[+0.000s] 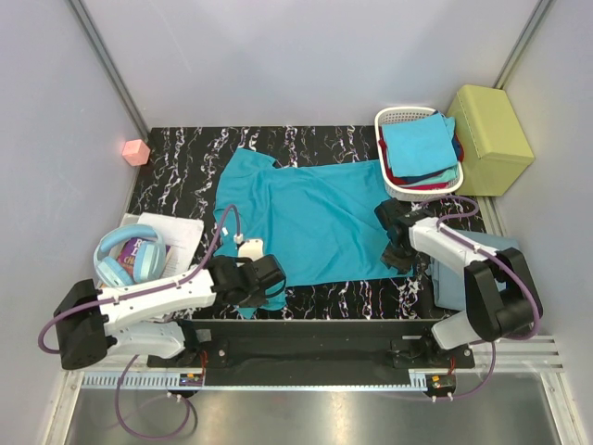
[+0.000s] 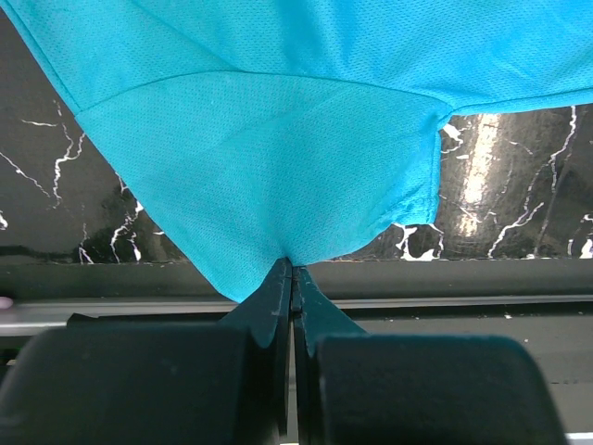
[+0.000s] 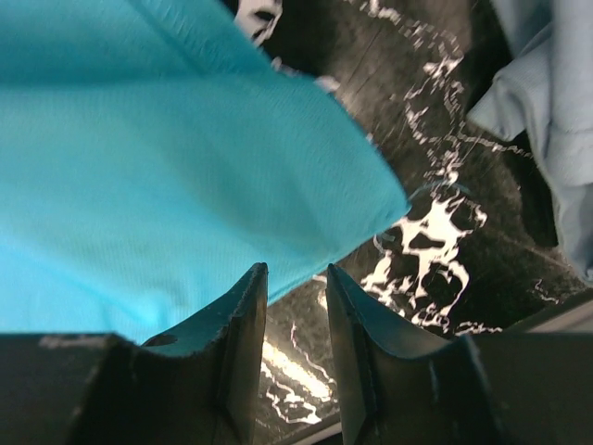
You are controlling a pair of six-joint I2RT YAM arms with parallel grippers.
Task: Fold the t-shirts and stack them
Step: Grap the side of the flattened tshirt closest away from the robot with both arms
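My left claw (image 2: pixel 292 271) is pinched tight on the near left corner of the large teal cloth t-shirt (image 1: pixel 315 218), which lies spread across the middle of the black marbled table (image 1: pixel 176 167). My right claw (image 3: pixel 295 273) is part open at the shirt's near right corner, gripping nothing.

Teal t-shirt (image 1: pixel 315 218); black tabletop (image 1: pixel 185 171), white marble veins; yellow-green box (image 1: pixel 491 139); white basket (image 1: pixel 398 113); pink cube (image 1: pixel 136 151); pale-blue headphones (image 1: pixel 113 271).
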